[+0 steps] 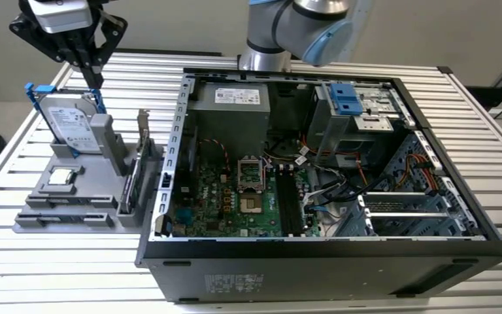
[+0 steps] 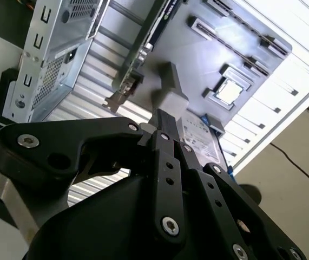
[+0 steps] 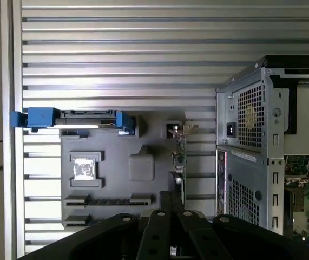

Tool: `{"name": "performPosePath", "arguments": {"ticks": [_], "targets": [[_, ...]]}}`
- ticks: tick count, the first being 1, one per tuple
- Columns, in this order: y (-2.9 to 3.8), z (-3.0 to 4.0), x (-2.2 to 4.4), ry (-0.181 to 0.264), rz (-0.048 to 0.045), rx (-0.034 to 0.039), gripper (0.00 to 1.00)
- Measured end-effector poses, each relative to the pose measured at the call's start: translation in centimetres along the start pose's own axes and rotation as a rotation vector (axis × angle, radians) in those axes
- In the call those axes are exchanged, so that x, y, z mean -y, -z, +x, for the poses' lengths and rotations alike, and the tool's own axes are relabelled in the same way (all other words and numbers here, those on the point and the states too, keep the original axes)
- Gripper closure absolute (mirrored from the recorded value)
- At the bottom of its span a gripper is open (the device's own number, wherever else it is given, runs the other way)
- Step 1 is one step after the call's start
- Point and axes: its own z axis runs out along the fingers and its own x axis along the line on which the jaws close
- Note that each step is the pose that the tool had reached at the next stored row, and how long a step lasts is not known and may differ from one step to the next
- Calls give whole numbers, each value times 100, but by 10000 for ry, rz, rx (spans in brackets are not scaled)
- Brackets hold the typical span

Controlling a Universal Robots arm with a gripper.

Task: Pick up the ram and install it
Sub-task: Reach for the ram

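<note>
The ram (image 1: pixel 70 203) is a dark thin stick standing on edge in a slot at the front of the grey parts holder (image 1: pixel 85 186), at the exterior view's left; in the first wrist view the ram (image 3: pixel 106 201) lies below the processor chip. My gripper (image 1: pixel 92 77) hangs above the back of that holder, over the hard drive, well apart from the ram. Its black fingers (image 2: pixel 163 122) are pressed together with nothing between them, and the gripper (image 3: pixel 170 197) looks the same in the first wrist view.
The holder also carries a silver hard drive in a blue frame (image 1: pixel 72 124), a processor chip (image 1: pixel 62 175) and a card with a metal bracket (image 1: pixel 142 140). The open computer case (image 1: pixel 321 268) lies to the exterior view's right, its black memory slots (image 1: pixel 287 203) exposed on the motherboard.
</note>
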Motion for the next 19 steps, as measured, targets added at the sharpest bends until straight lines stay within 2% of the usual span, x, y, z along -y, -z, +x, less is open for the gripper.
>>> {"name": "performPosePath", "arguments": {"ticks": [19], "targets": [[7, 394, 9, 157, -3, -7, 100]]}}
